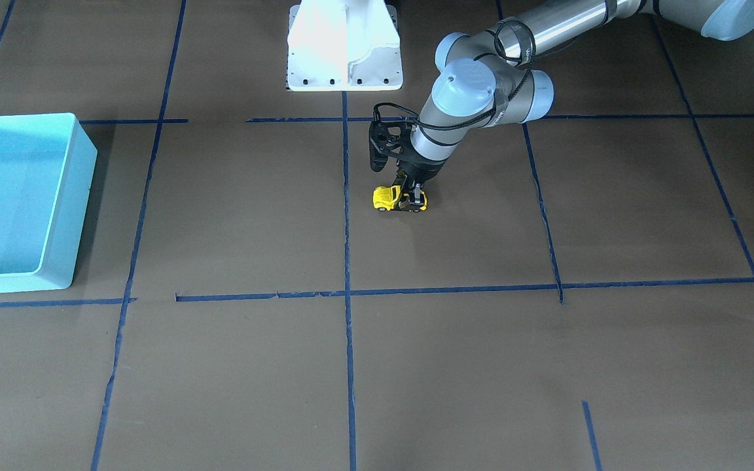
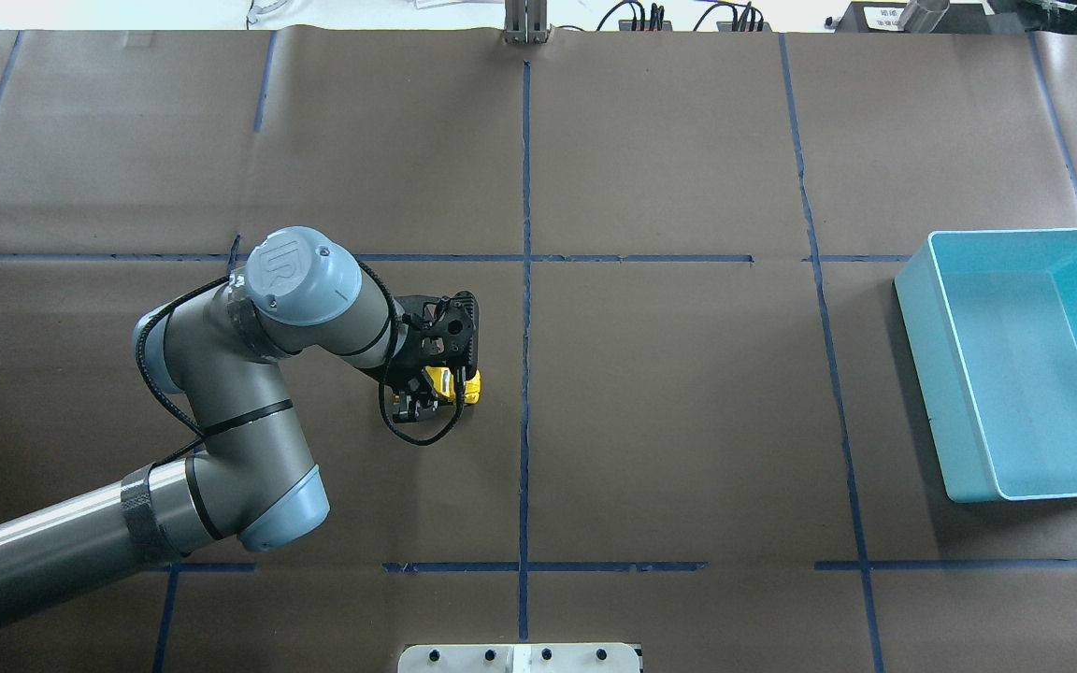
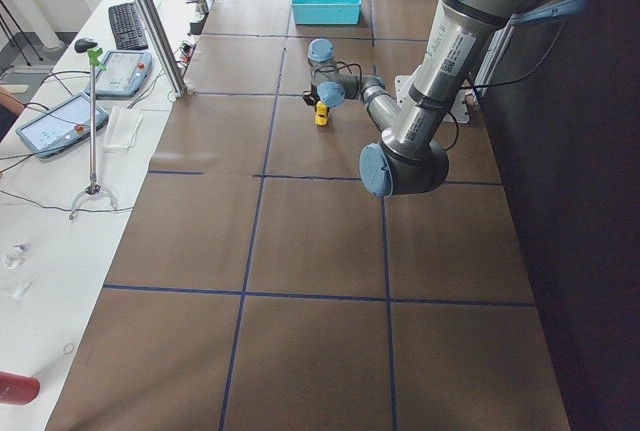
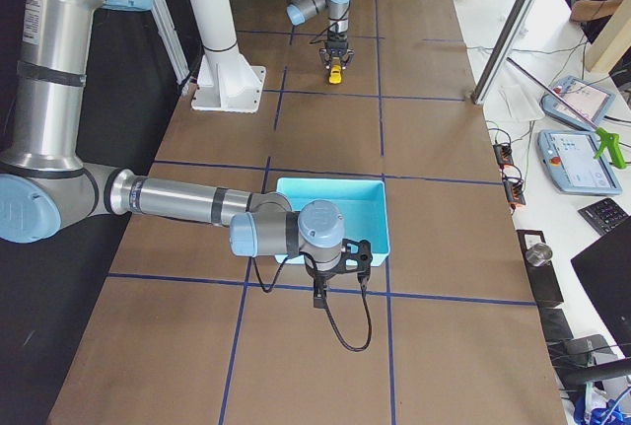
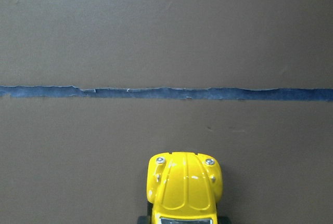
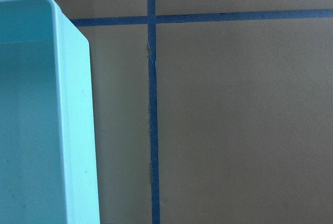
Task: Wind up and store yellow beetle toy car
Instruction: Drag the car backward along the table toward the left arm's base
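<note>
While the left gripper (image 1: 412, 197) points down over the table's middle, its jaws are closed narrowly around the rear of the yellow beetle toy car (image 1: 387, 196). The car sits on the brown paper, just to the robot's left of the central blue tape line (image 2: 526, 421). Far to the right lies the light blue bin (image 2: 940, 383). The right gripper (image 4: 318, 294) hangs just beside it, and I cannot tell how its jaws stand.

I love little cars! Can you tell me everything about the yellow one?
The yellow beetle toy car is tiny, glossy and rounded, with a ribbed hood, two silvery headlights, dark windscreen and black wheels. It stands upright on the brown table near a blue tape line, and the left end effector seems to clasp its rear.
</note>
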`<state>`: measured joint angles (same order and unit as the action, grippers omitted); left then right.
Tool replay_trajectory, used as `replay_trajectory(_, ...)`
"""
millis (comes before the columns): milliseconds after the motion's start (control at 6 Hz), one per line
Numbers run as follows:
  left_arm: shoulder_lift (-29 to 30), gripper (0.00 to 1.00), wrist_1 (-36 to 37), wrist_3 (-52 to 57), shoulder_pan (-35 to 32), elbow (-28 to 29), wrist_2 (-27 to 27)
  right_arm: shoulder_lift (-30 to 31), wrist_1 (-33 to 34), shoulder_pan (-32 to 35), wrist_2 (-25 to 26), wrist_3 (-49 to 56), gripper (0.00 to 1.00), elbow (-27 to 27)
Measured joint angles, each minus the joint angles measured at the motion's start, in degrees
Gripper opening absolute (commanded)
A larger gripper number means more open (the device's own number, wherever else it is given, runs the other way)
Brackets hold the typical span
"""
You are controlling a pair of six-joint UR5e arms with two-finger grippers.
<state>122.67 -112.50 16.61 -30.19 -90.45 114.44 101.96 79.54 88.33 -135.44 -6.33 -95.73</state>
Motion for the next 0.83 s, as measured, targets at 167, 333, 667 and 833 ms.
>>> replay_trajectory(167, -0.76, 0.07, -0.19, 0.0, -0.03, -0.3, 0.12, 0.0, 0.0, 0.0, 0.0, 0.0, 1.0, 0.01)
replay_trajectory(333, -1.33, 0.07, -0.68, 0.03, -0.08, -0.39, 0.16, 0.0, 0.0, 0.0, 0.0, 0.0, 1.0, 0.01)
replay_trajectory(667, -3.18, 0.09, -2.35, 0.7, -0.75, -0.95, 0.84, -0.01, 0.0, 0.0, 0.0, 0.0, 1.0, 0.01)
replay_trajectory(833, -4.7, 0.21, -3.31, 0.94, -1.36, -1.57, 2.01, 0.0, 0.0, 0.0, 0.0, 0.0, 1.0, 0.01)
